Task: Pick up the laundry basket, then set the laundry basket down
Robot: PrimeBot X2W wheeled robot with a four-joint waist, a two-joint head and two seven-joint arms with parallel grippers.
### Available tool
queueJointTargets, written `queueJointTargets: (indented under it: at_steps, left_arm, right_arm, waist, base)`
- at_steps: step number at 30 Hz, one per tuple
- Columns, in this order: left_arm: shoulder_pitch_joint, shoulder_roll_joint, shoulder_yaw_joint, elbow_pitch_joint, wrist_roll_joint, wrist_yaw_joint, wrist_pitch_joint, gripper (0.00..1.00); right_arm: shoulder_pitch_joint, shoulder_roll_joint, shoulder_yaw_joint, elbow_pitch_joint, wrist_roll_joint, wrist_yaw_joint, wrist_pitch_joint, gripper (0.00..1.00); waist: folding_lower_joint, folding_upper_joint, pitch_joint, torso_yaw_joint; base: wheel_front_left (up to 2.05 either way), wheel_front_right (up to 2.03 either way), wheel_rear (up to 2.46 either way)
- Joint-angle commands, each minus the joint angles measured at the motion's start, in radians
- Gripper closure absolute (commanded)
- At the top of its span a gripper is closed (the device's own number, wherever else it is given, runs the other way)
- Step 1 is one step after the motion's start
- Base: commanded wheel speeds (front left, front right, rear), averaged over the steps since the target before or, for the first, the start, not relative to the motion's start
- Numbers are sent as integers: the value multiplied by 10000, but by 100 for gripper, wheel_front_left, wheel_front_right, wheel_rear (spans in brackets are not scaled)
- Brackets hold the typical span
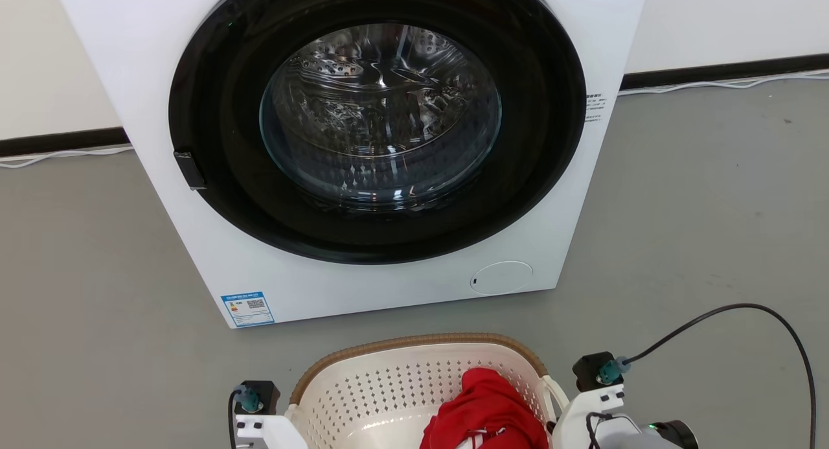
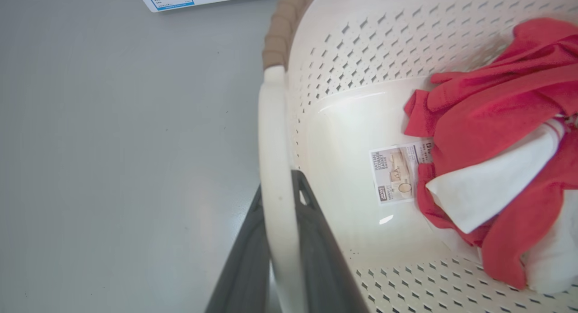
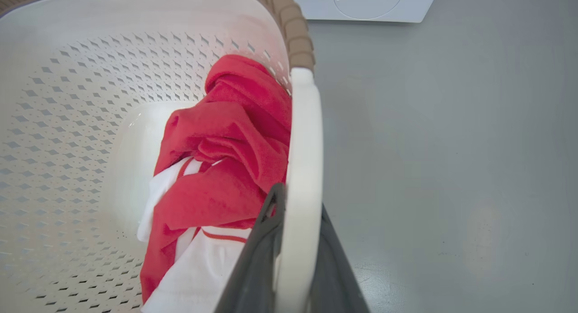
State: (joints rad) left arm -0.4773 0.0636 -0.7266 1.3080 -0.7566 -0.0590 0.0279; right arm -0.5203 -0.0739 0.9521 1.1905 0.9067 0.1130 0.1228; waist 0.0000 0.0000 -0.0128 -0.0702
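The laundry basket (image 1: 388,391), cream-white and perforated with a brown woven-look rim (image 1: 414,340), sits at the bottom centre of the head view, between my two pale wrists. My left gripper (image 2: 277,186) is shut on the basket's white left loop handle (image 2: 272,137), one dark finger on each side of it. My right gripper (image 3: 298,200) is shut the same way on the right loop handle (image 3: 306,137). Inside lie red and white clothes (image 1: 486,403) and a paper label (image 2: 395,173). Whether the basket's base touches the floor is hidden.
A white front-loading washing machine (image 1: 214,254) with a dark round door stands just beyond the basket. Grey floor (image 1: 699,229) spreads to both sides. A black cable (image 1: 745,306) loops from my right wrist. A white cable (image 1: 725,83) runs along the wall's dark skirting.
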Motion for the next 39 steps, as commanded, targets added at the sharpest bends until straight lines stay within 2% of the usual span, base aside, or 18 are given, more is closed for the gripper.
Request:
queueJointTargets:
  at_steps: [1, 21, 39]
  left_arm:
    - [-283, 147, 118, -173, -18, -135, -97, 100]
    - [-715, 77, -33, -176, -71, -110, -413, 100]
    - [-2612, 321, 1, -289, 104, 494, -1941, 100]
  right_arm:
    - [-355, 237, 228, -181, 22, 177, -132, 100]
    - [-584, 237, 731, -262, 493, 177, -709, 100]
    - [-2224, -103, 756, -78, 486, 177, -2927, 100]
  waist:
    - [0, 0, 1, 1]
    - [0, 0, 378, 7]
    - [0, 0, 2892, 55]
  base:
    - [0, 0, 0]
    - [0, 0, 0]
    - [0, 0, 0]
